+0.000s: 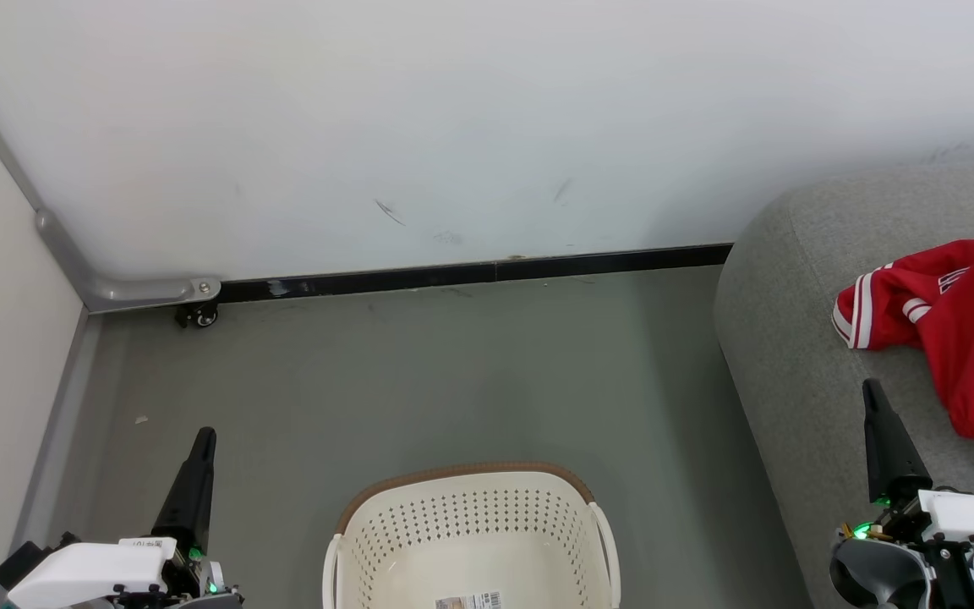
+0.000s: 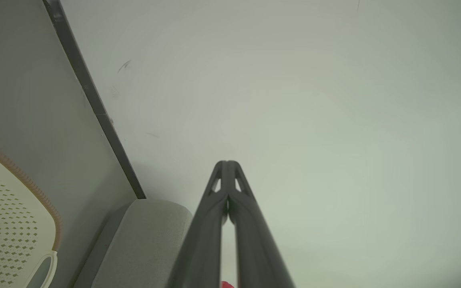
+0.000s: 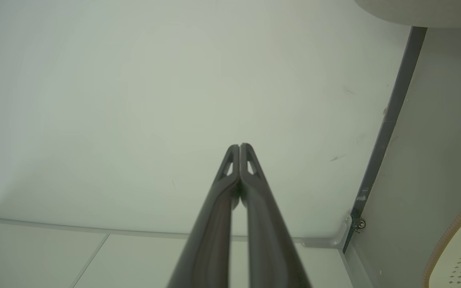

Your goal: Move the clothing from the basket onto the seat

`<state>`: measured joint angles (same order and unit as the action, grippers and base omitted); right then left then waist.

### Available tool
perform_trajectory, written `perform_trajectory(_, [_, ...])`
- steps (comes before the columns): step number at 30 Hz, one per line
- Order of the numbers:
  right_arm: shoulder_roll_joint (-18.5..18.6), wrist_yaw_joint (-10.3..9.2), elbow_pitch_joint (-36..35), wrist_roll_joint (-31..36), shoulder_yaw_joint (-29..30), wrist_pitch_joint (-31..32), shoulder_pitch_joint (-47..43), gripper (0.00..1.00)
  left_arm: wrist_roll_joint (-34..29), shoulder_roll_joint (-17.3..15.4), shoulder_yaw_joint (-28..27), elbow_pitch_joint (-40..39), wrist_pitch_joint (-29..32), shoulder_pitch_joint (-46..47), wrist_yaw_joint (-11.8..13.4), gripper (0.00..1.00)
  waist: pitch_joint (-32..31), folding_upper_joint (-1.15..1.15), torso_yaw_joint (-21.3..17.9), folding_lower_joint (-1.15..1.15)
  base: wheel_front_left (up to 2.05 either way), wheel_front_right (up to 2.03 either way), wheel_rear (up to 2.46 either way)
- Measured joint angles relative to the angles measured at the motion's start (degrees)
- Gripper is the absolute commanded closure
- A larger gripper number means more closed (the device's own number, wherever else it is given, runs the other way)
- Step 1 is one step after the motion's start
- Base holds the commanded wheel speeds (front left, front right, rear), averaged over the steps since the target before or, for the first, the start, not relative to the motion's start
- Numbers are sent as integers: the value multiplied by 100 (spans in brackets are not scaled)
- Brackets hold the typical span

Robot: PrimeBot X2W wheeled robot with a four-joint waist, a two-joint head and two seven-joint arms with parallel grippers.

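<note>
Both arms sit low, fingers aimed at the far wall. The left gripper (image 1: 204, 436), left of the basket (image 1: 462, 470), and the right gripper (image 1: 870, 389) are pressed together, empty. The clothing (image 1: 960, 338) lies on the seat (image 1: 791, 389), far right.

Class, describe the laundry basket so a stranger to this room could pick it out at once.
Start at the white wall with its black skirting, then come down the grey floor toward the robot. There, left of the grey sofa, stands the basket. It alone is cream perforated plastic with a brown rim, and a barcode sticker lies on its bottom.
</note>
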<state>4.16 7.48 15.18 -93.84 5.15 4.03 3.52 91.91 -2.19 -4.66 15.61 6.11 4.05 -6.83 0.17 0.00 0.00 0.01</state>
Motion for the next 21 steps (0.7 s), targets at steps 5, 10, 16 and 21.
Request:
perform_trajectory(5, [0, 0, 0, 0, 2, 0, 1, 100, 0, 0, -1, 0, 0, 0, 0, 100, 0, 0, 0, 0, 0, 0, 0])
perform_trajectory(10, [-2, 0, 0, 0, 4, 0, 1, 100, 0, 0, -1, 0, 0, 0, 0, 100, 0, 0, 0, 0, 0, 0, 0])
perform_trajectory(16, [-3, 0, 0, 0, 8, 1, 1, 100, 0, 0, -1, 0, 0, 0, 0, 100, 0, 0, 0, 0, 0, 0, 0])
perform_trajectory(21, [-4, 0, 0, 0, 11, 1, 1, 100, 0, 0, -1, 0, 0, 0, 0, 100, 0, 0, 0, 0, 0, 0, 0])
